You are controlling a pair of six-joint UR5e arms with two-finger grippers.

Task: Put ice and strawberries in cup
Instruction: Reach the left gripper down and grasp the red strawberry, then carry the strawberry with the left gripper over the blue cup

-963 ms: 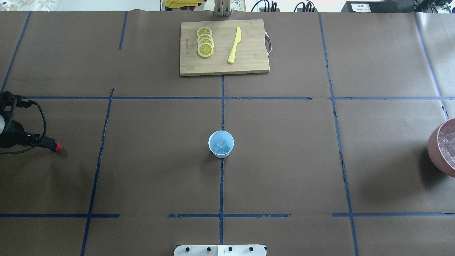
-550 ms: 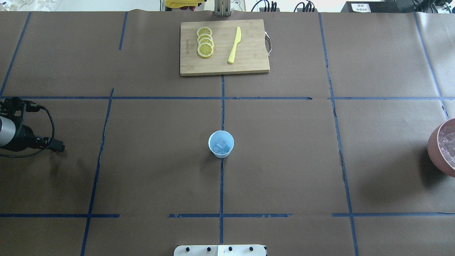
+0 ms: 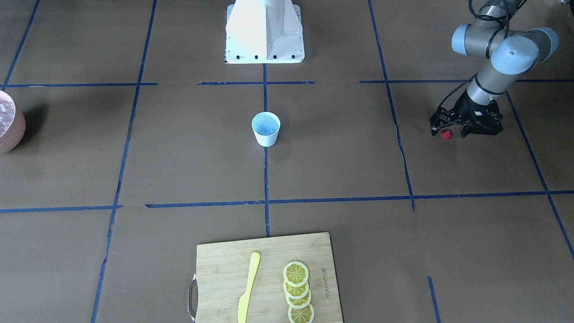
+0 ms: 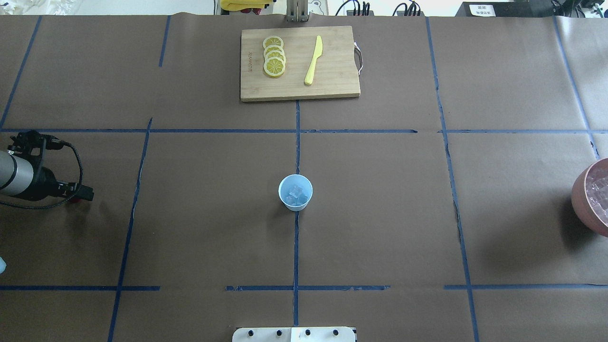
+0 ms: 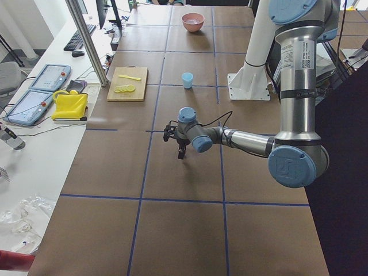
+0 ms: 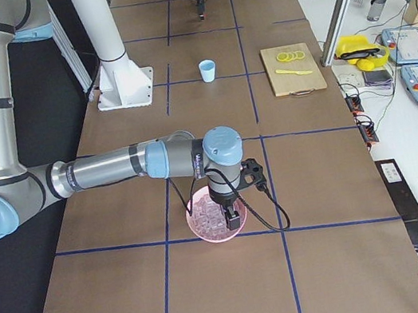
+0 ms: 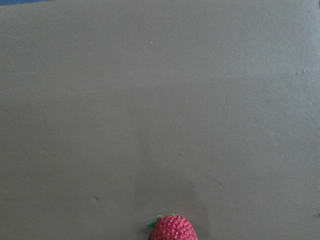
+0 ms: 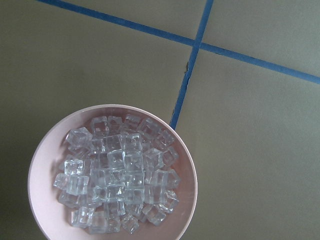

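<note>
Left gripper [image 3: 449, 133] appears spread astride the strawberry [image 3: 445, 134], mid-right in the front view, well apart from the central cup [image 3: 266, 138] holding ice [image 4: 297, 192]. I cannot tell the right gripper [image 6: 234, 218] state. Risk: off-centre closure ejects the berry sideways.

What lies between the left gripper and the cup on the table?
No object. In the overhead view, the stretch from the left gripper to the cup is bare brown paper, crossed only by one blue tape line.
</note>
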